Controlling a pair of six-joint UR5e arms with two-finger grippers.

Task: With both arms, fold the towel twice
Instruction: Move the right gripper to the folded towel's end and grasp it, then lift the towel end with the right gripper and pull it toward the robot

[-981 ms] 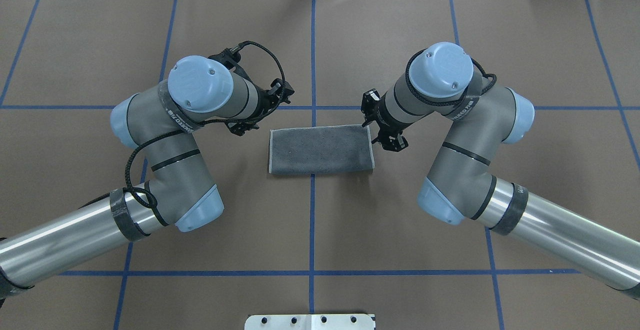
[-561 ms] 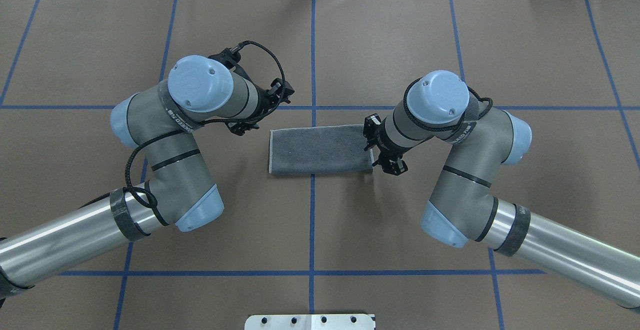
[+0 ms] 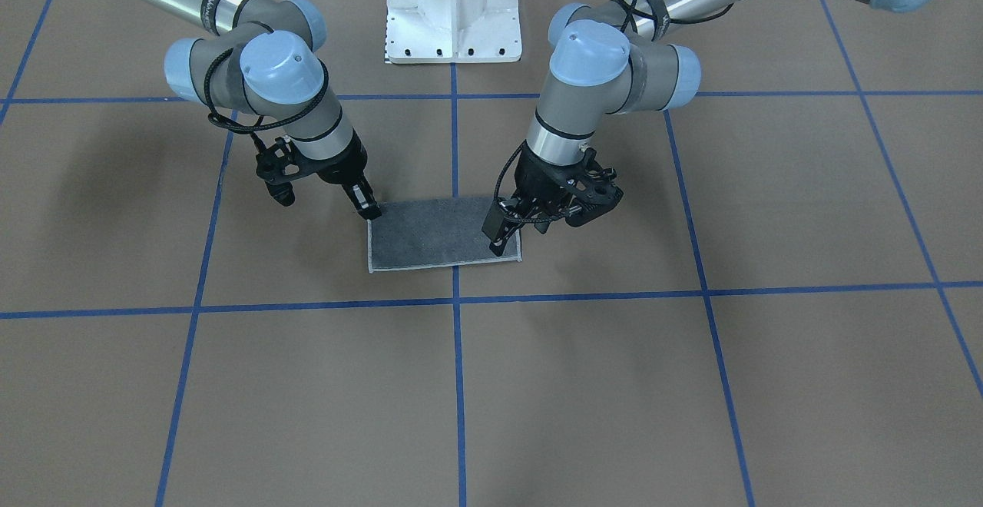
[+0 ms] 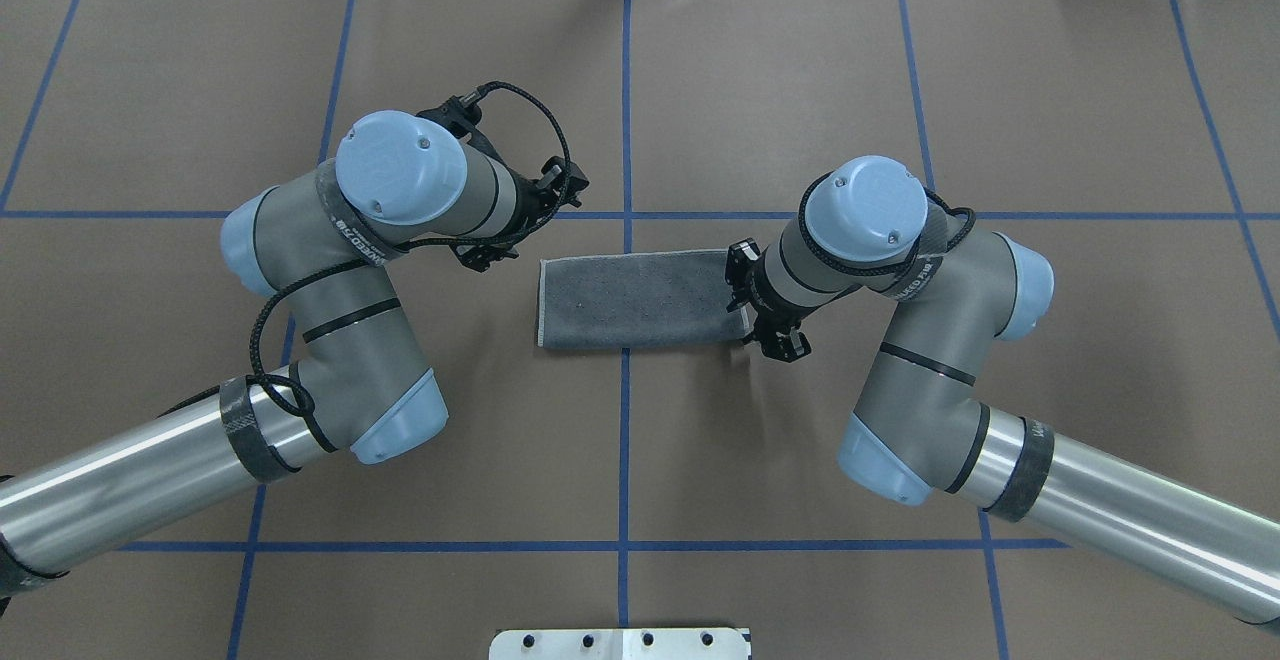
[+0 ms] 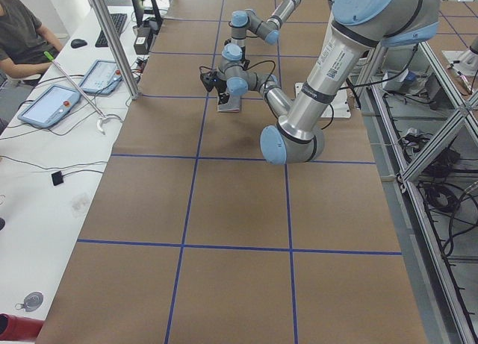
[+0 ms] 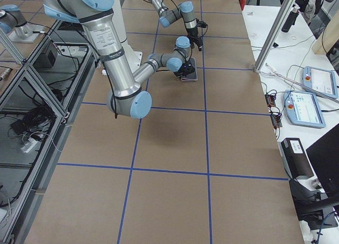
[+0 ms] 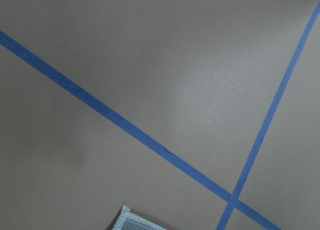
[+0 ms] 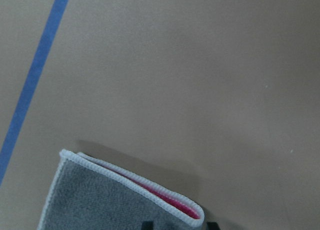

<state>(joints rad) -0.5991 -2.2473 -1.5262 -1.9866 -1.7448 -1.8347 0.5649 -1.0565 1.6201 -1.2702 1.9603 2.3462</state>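
1. The left arm (image 4: 340,270) comes in from 8 o'clock in the overhead view. The left gripper (image 3: 498,240) hangs above the table (image 4: 740,460) near the towel's 10 o'clock corner. Its jaws are wide apart.
2. The towel (image 4: 635,302) lies folded into a long rectangle with its dark grey face up. It straddles the central blue tape line (image 4: 625,90), and its light border runs along the left end.
3. The right arm (image 4: 930,340) comes in from 4 o'clock. The right gripper (image 3: 369,209) is down at the towel's 4 o'clock corner with its jaws apart, clamping nothing. At that corner the two layers part slightly and pink shows between them.
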